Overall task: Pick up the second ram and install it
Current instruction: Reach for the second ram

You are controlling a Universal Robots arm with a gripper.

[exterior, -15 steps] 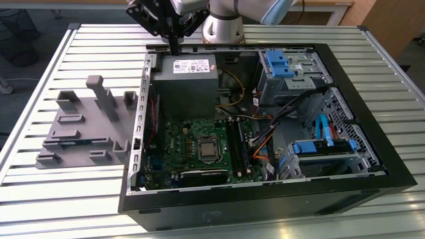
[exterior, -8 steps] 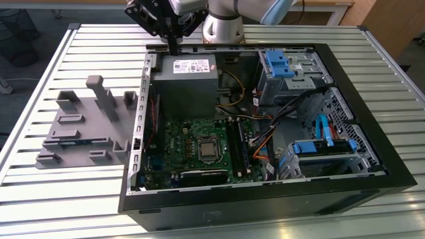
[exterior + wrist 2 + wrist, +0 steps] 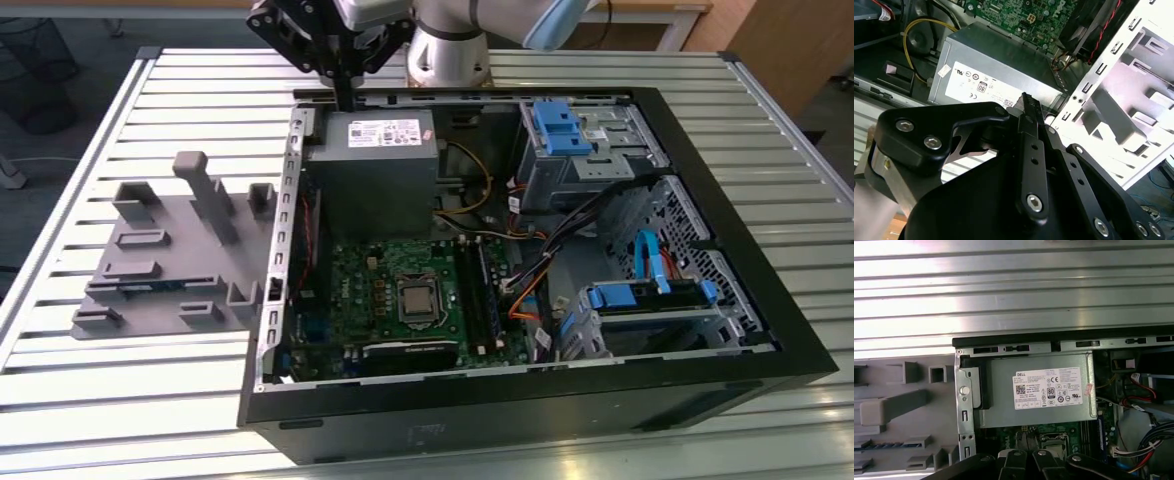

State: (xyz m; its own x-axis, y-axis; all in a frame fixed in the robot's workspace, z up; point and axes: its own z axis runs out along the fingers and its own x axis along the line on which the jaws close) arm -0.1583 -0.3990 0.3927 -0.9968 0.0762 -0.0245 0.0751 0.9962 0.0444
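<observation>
while the jaws are closed, empty, second ram [image 3: 158,285] runs up and down in the exterior view.

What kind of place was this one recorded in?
Probably a robotics lab bench for computer assembly: an open desktop case lies on a slatted metal table, a grey parts fixture beside it.

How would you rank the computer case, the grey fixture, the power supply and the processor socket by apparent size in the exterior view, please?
Largest to smallest:
1. computer case
2. grey fixture
3. power supply
4. processor socket
The power supply lies farther from the camera, so its rank against the fixture is less certain.
</observation>
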